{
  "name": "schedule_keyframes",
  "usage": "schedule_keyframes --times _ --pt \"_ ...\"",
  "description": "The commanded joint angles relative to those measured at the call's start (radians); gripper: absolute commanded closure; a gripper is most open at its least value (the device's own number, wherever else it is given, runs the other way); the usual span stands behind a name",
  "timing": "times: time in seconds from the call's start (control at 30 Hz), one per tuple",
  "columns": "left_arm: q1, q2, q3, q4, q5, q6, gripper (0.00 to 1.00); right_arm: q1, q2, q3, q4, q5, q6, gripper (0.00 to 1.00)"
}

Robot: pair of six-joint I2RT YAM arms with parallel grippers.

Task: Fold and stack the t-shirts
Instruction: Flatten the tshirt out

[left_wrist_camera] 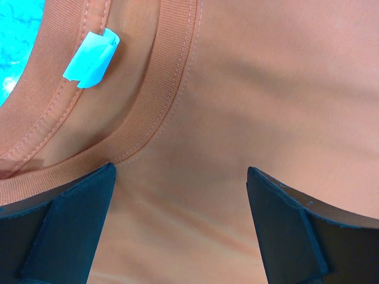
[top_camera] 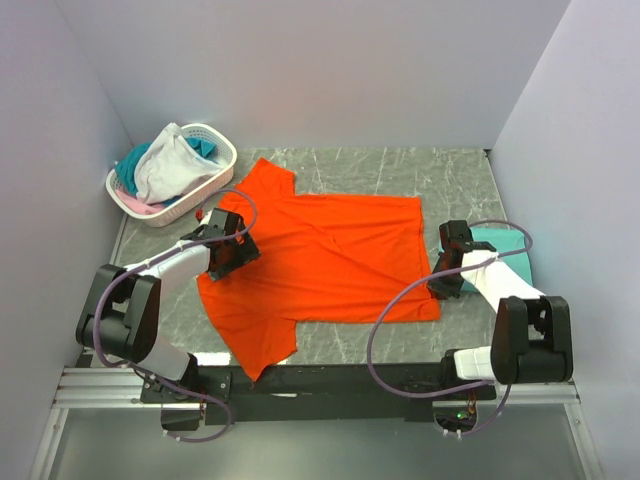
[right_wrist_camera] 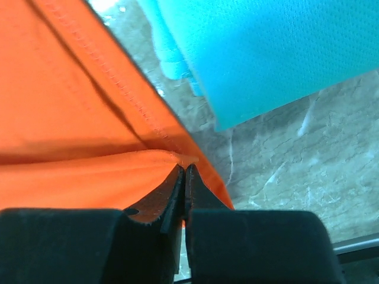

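Shut tight at the right gripper [right_wrist_camera: 185, 168], with a raised fold of the orange t-shirt [right_wrist_camera: 77, 106] nipped between the tips, right at the stitched bottom hem [right_wrist_camera: 127, 94] near its corner. Just past that hem, bare grey marbled table [right_wrist_camera: 284, 154], then a folded teal t-shirt [right_wrist_camera: 266, 47] close beside the orange one, parted from it by a narrow strip of table.

Spread wide at the left gripper [left_wrist_camera: 180, 171], holding nothing, poised over the chest just below the ribbed collar [left_wrist_camera: 157, 100]. Hard to tell whether touching the cloth or hanging just above it. Inside the neck, a small pale-blue tag [left_wrist_camera: 92, 56].

Seen from above: orange t-shirt laid flat and open across the middle of the table, neck to the left, hem to the right, one sleeve toward the far side and the other toward the near edge. Teal t-shirt at the right side, partly hidden by the right arm [top_camera: 500, 290]. In the far left corner, a white perforated basket [top_camera: 222, 170] heaped with a white garment [top_camera: 168, 168], some teal cloth [top_camera: 207, 148] and pink cloth [top_camera: 133, 205] around it.
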Motion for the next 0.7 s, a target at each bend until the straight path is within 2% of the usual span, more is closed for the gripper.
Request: schedule_keyframes --times 0.0,0.1,0.13,0.23,0.43,0.67 --pt "0.010 0.010 0.025 -0.032 -0.039 -0.013 0.01 -0.010 0.028 0.032 0.001 0.077 0.017 0.94" --pt "0.010 0.001 0.024 -0.024 -0.032 -0.013 0.01 -0.009 0.037 0.005 0.001 0.095 0.045 0.85" --pt "0.010 -0.002 0.025 -0.021 -0.027 -0.011 0.01 -0.010 0.036 -0.009 0.004 0.095 0.048 0.75" --pt "0.010 -0.005 0.039 -0.018 -0.009 0.000 0.01 -0.010 0.005 -0.005 0.024 0.033 0.040 0.63" --pt "0.007 -0.060 0.071 -0.017 0.000 0.014 0.01 -0.010 -0.084 0.117 0.070 -0.084 -0.053 0.62" --pt "0.008 -0.120 0.111 -0.069 -0.047 0.026 0.01 -0.010 0.042 0.224 0.074 -0.142 -0.142 0.59"
